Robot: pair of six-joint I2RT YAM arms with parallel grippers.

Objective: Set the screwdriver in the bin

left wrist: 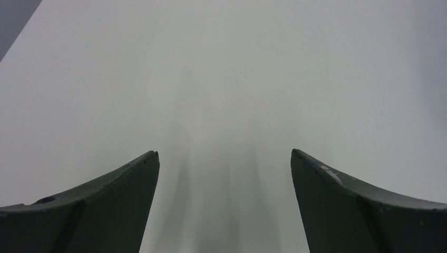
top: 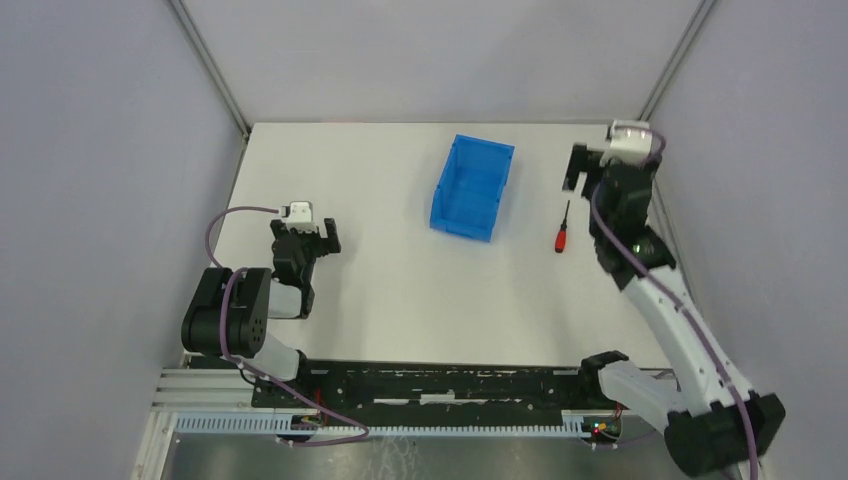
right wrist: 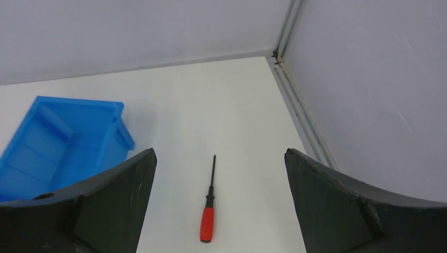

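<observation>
Screwdriver [right wrist: 209, 211] lies loose on the surface [right wrist: 237, 105], right of the bin [right wrist: 63, 142] and apart from it. Right fingers [right wrist: 105, 205] spread wide above it, holding nothing; left fingers [left wrist: 100, 205] also spread, empty. Risks: a pinch on the thin shaft slips, or a low descent skids it away. Aim for the handle.

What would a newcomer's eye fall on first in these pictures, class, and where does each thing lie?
The bright blue bin stands out first, toward the far middle of the white table. Next comes the red-handled screwdriver, lying flat to the bin's right and apart from it. The right gripper hangs open close by it.
</observation>
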